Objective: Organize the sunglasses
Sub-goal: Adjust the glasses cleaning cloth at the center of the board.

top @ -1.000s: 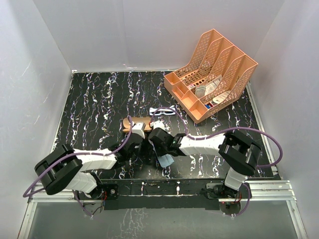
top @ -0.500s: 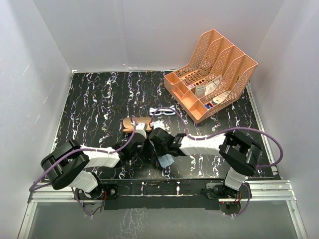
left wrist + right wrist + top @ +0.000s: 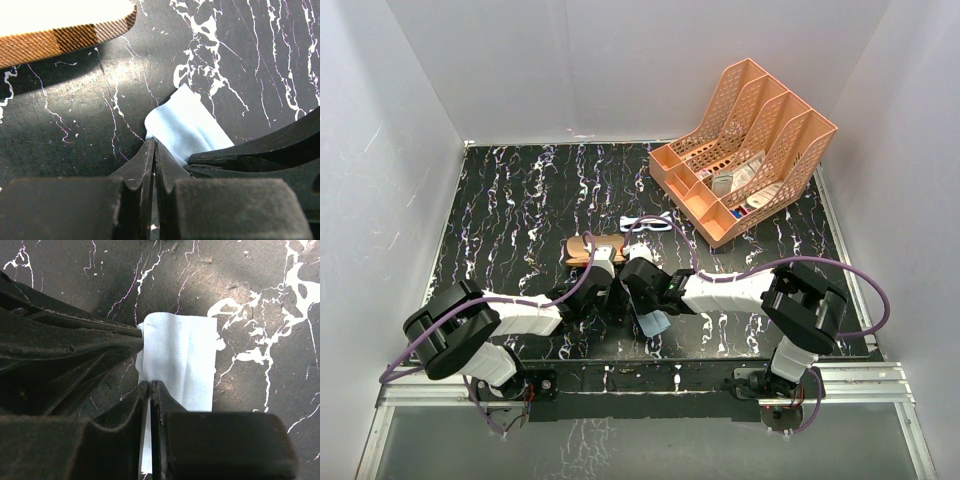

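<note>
The sunglasses, a thin white frame with bluish lenses, lie on the black marbled table beyond both arms, with no gripper touching them. Just in front of them lies the brown plaid case, whose edge also shows in the left wrist view as the case. A light blue cloth lies near the table's front. My left gripper is shut on one edge of the cloth. My right gripper is shut on another edge of the cloth. In the top view the left gripper and right gripper meet tip to tip.
An orange slotted desk organizer stands at the back right, holding small items. White walls close in the table on three sides. A metal rail runs along the near edge by the arm bases.
The left arm's elbow has swung to the right, toward the centre. Both grippers stay on the cloth near the case. The sunglasses have not moved.
</note>
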Controlling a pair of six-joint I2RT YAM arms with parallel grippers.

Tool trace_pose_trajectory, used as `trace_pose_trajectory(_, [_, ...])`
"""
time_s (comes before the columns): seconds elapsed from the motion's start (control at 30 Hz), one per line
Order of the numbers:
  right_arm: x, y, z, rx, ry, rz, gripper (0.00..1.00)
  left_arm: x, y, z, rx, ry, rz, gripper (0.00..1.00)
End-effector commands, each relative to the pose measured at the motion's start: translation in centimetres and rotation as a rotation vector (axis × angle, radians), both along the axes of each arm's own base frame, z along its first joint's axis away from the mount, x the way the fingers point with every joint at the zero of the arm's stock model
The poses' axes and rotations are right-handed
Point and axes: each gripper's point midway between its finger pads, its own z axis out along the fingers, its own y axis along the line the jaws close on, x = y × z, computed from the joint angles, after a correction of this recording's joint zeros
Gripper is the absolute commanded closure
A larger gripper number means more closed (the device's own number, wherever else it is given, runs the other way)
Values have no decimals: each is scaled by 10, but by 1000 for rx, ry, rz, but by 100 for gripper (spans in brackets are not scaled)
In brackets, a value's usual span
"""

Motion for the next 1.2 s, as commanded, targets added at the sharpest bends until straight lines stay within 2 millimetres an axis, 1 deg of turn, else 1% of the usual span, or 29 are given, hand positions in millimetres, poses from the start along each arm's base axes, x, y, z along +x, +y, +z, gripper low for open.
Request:
trace_pose_trajectory(0.0, [6, 5, 19, 48, -37, -10, 91, 3, 3, 0, 24, -2, 11, 100])
trace_pose_trajectory(0.07, [6, 5, 18, 45, -36, -12, 88, 3, 2, -1, 22, 1, 10, 100])
trace_pose_trajectory(0.17, [6, 5, 19, 48, -38, -13, 89, 2, 3, -1, 24, 3, 8, 100])
trace_pose_trajectory(0.2, [6, 5, 20, 48, -39, -14, 90, 2, 3, -1, 23, 2, 9, 100])
trace_pose_trajectory(0.27, [6, 7, 21, 52, -38, -9, 98, 2, 3, -1, 20, 2, 10, 100])
trace_pose_trajectory(0.3, [6, 7, 21, 53, -37, -8, 100, 2, 3, -1, 20, 2, 9, 100])
trace_pose_trajectory(0.57, [6, 6, 23, 57, -37, -9, 100, 2, 2, -1, 18, 5, 5, 100])
trace_pose_trajectory(0.97, [5, 5, 33, 72, -43, -12, 100, 2, 2, -2, 20, 8, 4, 100])
trace_pose_trajectory(1.17, [3, 5, 31, 75, -35, -8, 100, 2, 1, -1, 19, 7, 3, 100])
